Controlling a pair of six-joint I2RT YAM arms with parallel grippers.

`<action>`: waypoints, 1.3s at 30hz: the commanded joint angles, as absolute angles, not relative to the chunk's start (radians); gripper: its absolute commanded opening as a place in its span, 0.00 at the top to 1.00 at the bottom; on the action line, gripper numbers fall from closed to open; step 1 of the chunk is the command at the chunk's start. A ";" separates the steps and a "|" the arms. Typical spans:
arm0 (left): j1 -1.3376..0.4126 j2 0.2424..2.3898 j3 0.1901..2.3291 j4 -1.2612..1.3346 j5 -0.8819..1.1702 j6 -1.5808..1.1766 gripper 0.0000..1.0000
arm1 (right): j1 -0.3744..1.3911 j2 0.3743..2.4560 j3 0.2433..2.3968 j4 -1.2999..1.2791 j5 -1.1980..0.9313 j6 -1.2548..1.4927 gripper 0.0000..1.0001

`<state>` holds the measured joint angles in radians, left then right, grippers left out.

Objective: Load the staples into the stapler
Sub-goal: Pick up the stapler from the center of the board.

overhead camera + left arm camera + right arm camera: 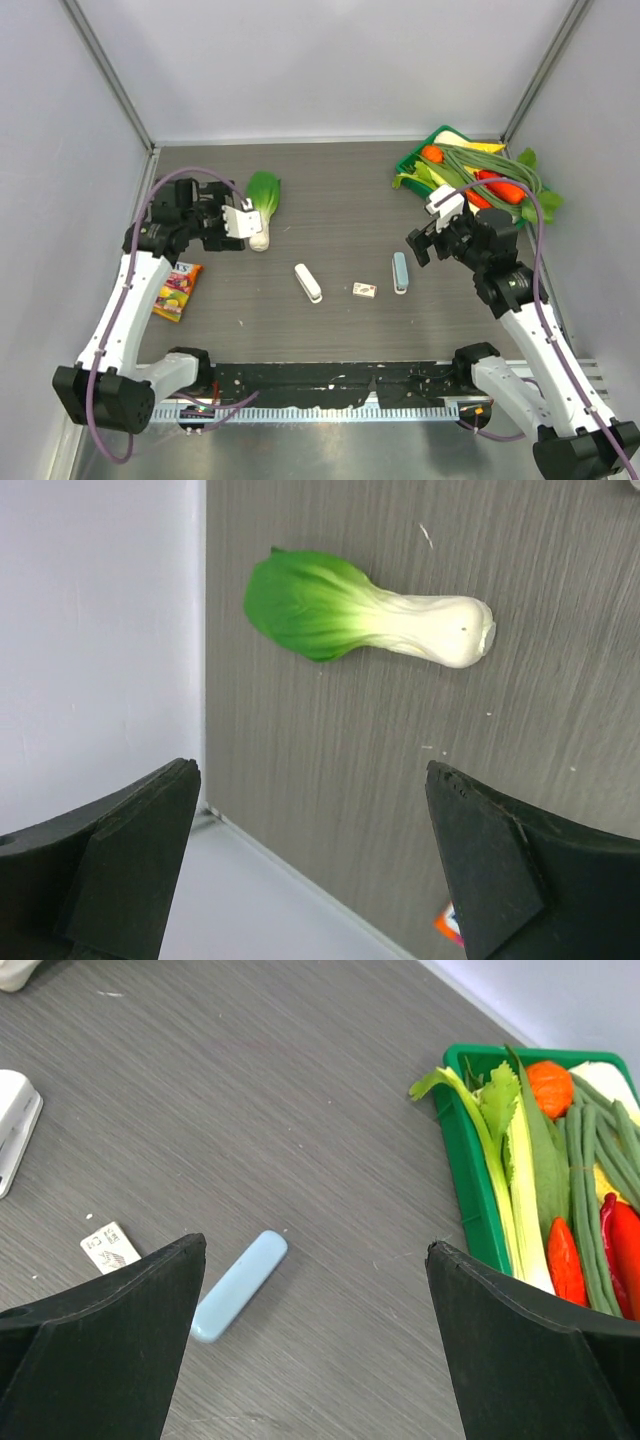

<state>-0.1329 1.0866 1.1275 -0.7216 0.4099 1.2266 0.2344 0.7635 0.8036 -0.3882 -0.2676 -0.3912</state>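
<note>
stapler (308,283) left of staples (364,290), bar (400,272) right, vegetable tray (407,163) far right

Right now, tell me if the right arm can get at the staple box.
Probably yes: the right tool is open and empty, and the staple box lies uncovered nearby; only the pale blue bar lies between them.

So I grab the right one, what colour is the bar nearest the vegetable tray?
Pale blue; the bar shows best in the right wrist view.
</note>
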 commanded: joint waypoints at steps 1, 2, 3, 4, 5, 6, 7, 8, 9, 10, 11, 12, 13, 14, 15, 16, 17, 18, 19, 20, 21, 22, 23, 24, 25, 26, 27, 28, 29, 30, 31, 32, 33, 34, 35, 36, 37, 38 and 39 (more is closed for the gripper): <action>-0.178 1.130 1.141 -0.733 0.416 1.506 0.00 | 0.238 0.785 0.795 -0.342 -0.249 -0.411 0.03; -0.195 1.155 1.141 -0.732 0.416 1.534 0.00 | 0.238 0.796 0.790 -0.339 -0.245 -0.414 0.03; -0.201 1.169 1.138 -0.733 0.414 1.563 0.00 | 0.238 0.801 0.787 -0.337 -0.242 -0.416 0.03; -0.209 1.183 1.138 -0.730 0.410 1.616 0.00 | 0.236 0.805 0.785 -0.337 -0.239 -0.416 0.03; -0.222 1.207 1.138 -0.726 0.396 1.635 0.00 | 0.238 0.814 0.782 -0.337 -0.239 -0.422 0.03; -0.227 1.224 1.138 -0.721 0.391 1.650 0.00 | 0.238 0.816 0.782 -0.336 -0.236 -0.423 0.03; -0.233 1.236 1.140 -0.710 0.385 1.679 0.00 | 0.238 0.824 0.781 -0.337 -0.232 -0.426 0.03; -0.244 1.261 1.138 -0.704 0.370 1.695 0.00 | 0.236 0.831 0.779 -0.337 -0.230 -0.429 0.03; -0.251 1.272 1.135 -0.697 0.359 1.713 0.00 | 0.238 0.833 0.779 -0.333 -0.227 -0.430 0.03; -0.259 1.281 1.132 -0.675 0.348 1.732 0.00 | 0.236 0.839 0.776 -0.334 -0.226 -0.431 0.03; -0.273 1.292 1.126 -0.670 0.335 1.787 0.00 | 0.236 0.841 0.776 -0.333 -0.222 -0.434 0.03; -0.279 1.308 1.114 -0.669 0.321 1.820 0.00 | 0.238 0.851 0.775 -0.331 -0.222 -0.434 0.03; -0.288 1.318 1.109 -0.667 0.315 1.853 0.00 | 0.238 0.859 0.775 -0.333 -0.222 -0.436 0.03; -0.296 1.325 1.100 -0.660 0.311 1.886 0.00 | 0.236 0.864 0.775 -0.333 -0.219 -0.436 0.03; -0.304 1.341 1.100 -0.657 0.316 1.884 0.00 | 0.238 0.873 0.775 -0.333 -0.218 -0.440 0.03; -0.322 1.347 1.101 -0.658 0.318 1.873 0.00 | 0.236 0.876 0.772 -0.331 -0.215 -0.442 0.03; -0.333 1.354 1.112 -0.675 0.319 1.847 0.00 | 0.236 0.880 0.772 -0.333 -0.207 -0.445 0.03; -0.344 1.368 1.118 -0.693 0.321 1.839 0.00 | 0.236 0.885 0.772 -0.333 -0.204 -0.448 0.03; -0.360 1.370 1.126 -0.721 0.342 1.829 0.00 | 0.235 0.893 0.772 -0.333 -0.203 -0.448 0.03; -0.368 1.373 1.138 -0.759 0.366 1.798 0.00 | 0.233 0.896 0.773 -0.333 -0.202 -0.448 0.03; -0.376 1.374 1.141 -0.781 0.388 1.784 0.00 | 0.233 0.899 0.773 -0.336 -0.207 -0.449 0.03; -0.396 1.379 1.143 -0.801 0.432 1.775 0.00 | 0.232 0.902 0.776 -0.339 -0.209 -0.449 0.03; -0.405 1.381 1.143 -0.819 0.452 1.770 0.00 | 0.229 0.903 0.778 -0.342 -0.212 -0.448 0.03; -0.416 1.381 1.141 -0.865 0.471 1.767 0.00 | 0.227 0.904 0.779 -0.344 -0.215 -0.449 0.03; -0.440 1.385 1.138 -0.883 0.504 1.767 0.00 | 0.224 0.904 0.782 -0.344 -0.218 -0.445 0.03; -0.457 1.391 1.129 -0.902 0.509 1.769 0.00 | 0.218 0.902 0.782 -0.347 -0.218 -0.443 0.03; -0.474 1.396 1.121 -0.917 0.509 1.769 0.00 | 0.213 0.903 0.784 -0.345 -0.222 -0.440 0.03; -0.512 1.408 1.102 -0.916 0.502 1.767 0.00 | 0.212 0.902 0.785 -0.347 -0.224 -0.437 0.03; -0.531 1.416 1.091 -0.913 0.497 1.766 0.00 | 0.206 0.902 0.785 -0.350 -0.227 -0.437 0.03; -0.564 1.422 1.082 -0.890 0.495 1.750 0.00 | 0.199 0.900 0.785 -0.350 -0.229 -0.437 0.03; -0.580 1.431 1.068 -0.882 0.492 1.743 0.00 | 0.195 0.897 0.785 -0.348 -0.235 -0.434 0.03; -0.590 1.451 1.063 -0.874 0.494 1.740 0.00 | 0.192 0.893 0.785 -0.351 -0.238 -0.433 0.03; -0.607 1.460 1.063 -0.870 0.497 1.735 0.00 | 0.187 0.891 0.787 -0.350 -0.241 -0.430 0.03; -0.614 1.471 1.066 -0.864 0.505 1.732 0.00 | 0.184 0.890 0.785 -0.350 -0.248 -0.431 0.03; -0.618 1.491 1.068 -0.859 0.506 1.732 0.00 | 0.183 0.888 0.784 -0.351 -0.252 -0.430 0.03; -0.626 1.503 1.068 -0.854 0.511 1.730 0.00 | 0.184 0.887 0.784 -0.353 -0.253 -0.430 0.03; -0.629 1.515 1.071 -0.845 0.511 1.732 0.00 | 0.183 0.887 0.784 -0.351 -0.255 -0.430 0.03; -0.633 1.525 1.074 -0.839 0.511 1.732 0.00 | 0.183 0.887 0.784 -0.353 -0.255 -0.428 0.03; -0.640 1.551 1.077 -0.835 0.512 1.729 0.00 | 0.181 0.887 0.784 -0.353 -0.253 -0.429 0.03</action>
<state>-0.6258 1.5108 1.0687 -0.8505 0.4706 1.7424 0.1875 0.9051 0.7681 -0.3756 -0.2340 -0.4381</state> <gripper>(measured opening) 0.996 0.967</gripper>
